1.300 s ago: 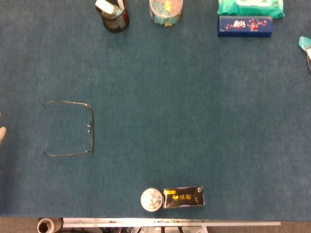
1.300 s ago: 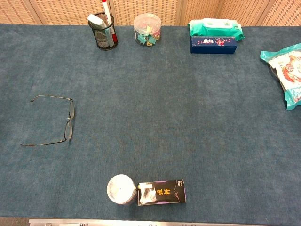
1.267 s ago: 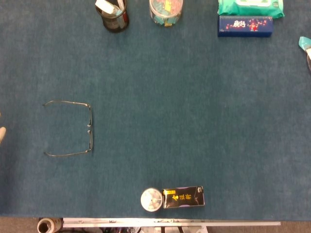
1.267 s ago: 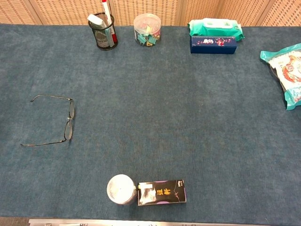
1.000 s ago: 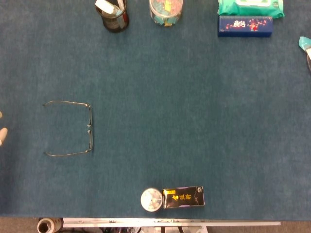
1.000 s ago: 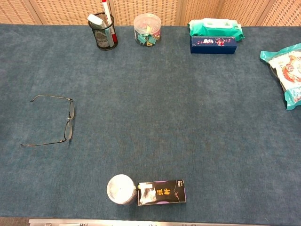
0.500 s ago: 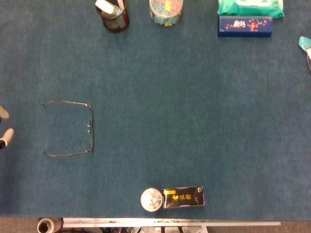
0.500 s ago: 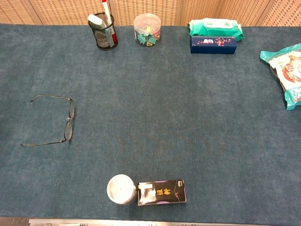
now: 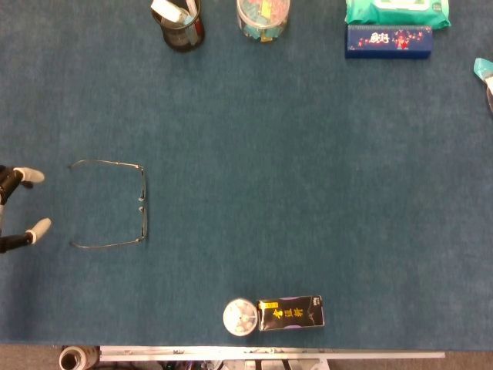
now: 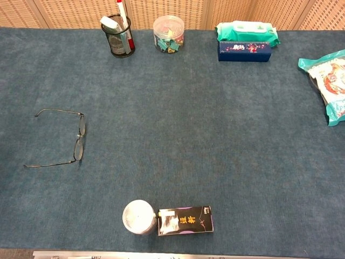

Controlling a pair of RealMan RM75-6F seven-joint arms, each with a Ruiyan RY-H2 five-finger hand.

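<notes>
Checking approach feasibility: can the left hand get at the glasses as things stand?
Probably yes. The left hand, fingers apart, sits just left of the glasses, with only bare table between them.

Counts on the blue cloth

One pair of glasses [image 9: 115, 204], one pen cup [image 9: 179, 27], one clear jar [image 9: 263, 17], one wipes pack [image 9: 397, 11], one blue box [image 9: 389, 42], one tin [image 9: 239, 317], one black carton [image 9: 290, 313], one snack bag [image 10: 330, 83].

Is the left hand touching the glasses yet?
No. In the head view the left hand sits at the frame's left edge, its fingers apart and short of the glasses.
</notes>
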